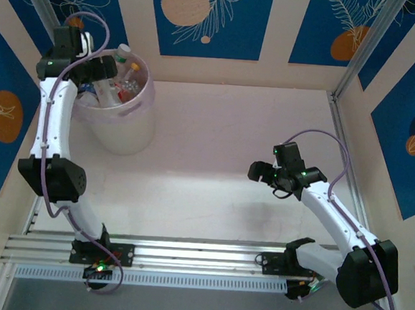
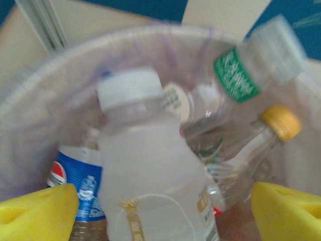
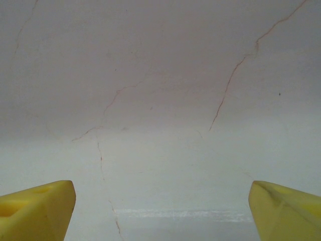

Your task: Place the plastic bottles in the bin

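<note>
The bin (image 1: 127, 131), a round pale lilac basket, stands at the far left of the table with several plastic bottles (image 1: 123, 84) inside. My left gripper (image 1: 99, 71) hangs over its rim, open. In the left wrist view its yellow fingers (image 2: 37, 211) stand wide apart, and a milky white bottle (image 2: 145, 175) with a white cap sits between them, touching neither. Around it in the bin (image 2: 50, 65) lie a blue-labelled bottle (image 2: 80, 183), a green-labelled one (image 2: 241, 75) and a yellow-capped one (image 2: 281, 123). My right gripper (image 1: 260, 175) hovers open over bare table (image 3: 160, 100).
Blue-and-cream patterned walls close in the table at the back and both sides. A metal rail (image 1: 185, 257) runs along the near edge by the arm bases. The tabletop (image 1: 230, 142) between the bin and the right arm is pale and cracked.
</note>
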You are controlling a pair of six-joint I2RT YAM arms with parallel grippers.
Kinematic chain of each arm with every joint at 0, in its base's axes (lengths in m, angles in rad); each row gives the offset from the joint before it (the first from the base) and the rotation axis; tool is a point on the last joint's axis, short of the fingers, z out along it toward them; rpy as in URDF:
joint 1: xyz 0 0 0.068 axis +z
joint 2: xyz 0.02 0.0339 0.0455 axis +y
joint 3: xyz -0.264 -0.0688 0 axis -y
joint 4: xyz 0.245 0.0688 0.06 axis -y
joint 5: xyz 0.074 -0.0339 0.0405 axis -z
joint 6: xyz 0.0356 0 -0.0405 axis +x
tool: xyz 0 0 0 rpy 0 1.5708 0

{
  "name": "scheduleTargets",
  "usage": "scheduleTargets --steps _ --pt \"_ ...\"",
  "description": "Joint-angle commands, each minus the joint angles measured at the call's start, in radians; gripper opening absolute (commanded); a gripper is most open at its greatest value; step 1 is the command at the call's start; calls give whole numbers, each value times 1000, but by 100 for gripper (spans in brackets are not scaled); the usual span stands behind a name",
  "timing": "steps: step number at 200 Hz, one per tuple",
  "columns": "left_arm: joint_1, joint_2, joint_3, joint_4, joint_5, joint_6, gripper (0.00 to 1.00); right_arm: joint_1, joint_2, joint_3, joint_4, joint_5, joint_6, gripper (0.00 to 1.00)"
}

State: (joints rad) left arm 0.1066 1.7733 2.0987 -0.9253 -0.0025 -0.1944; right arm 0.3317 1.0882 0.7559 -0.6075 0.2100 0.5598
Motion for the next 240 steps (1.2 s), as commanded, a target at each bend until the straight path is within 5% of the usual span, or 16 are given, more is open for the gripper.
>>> scheduleTargets --steps 1,64,98,138,186,218,240 --pt "24 7 109 -52 -51 44 89 -6 -10 1 -19 5 9 90" --pt "25 -21 -38 2 49 -1 50 -5 12 9 -1 -8 9 90" --pt "23 -50 -158 44 61 -18 44 -5 18 17 -4 -8 6 90" --pt "25 -65 -113 36 41 -7 45 -2 16 31 -17 0 -3 90" --pt "23 -112 44 -24 14 31 67 -9 19 60 -10 9 -31 90" --pt "-6 -267 -78 -2 28 88 72 -23 36 78 6 0 -56 90" --pt "-144 -417 -249 56 -14 188 76 -35 56 101 18 -3 -73 90"
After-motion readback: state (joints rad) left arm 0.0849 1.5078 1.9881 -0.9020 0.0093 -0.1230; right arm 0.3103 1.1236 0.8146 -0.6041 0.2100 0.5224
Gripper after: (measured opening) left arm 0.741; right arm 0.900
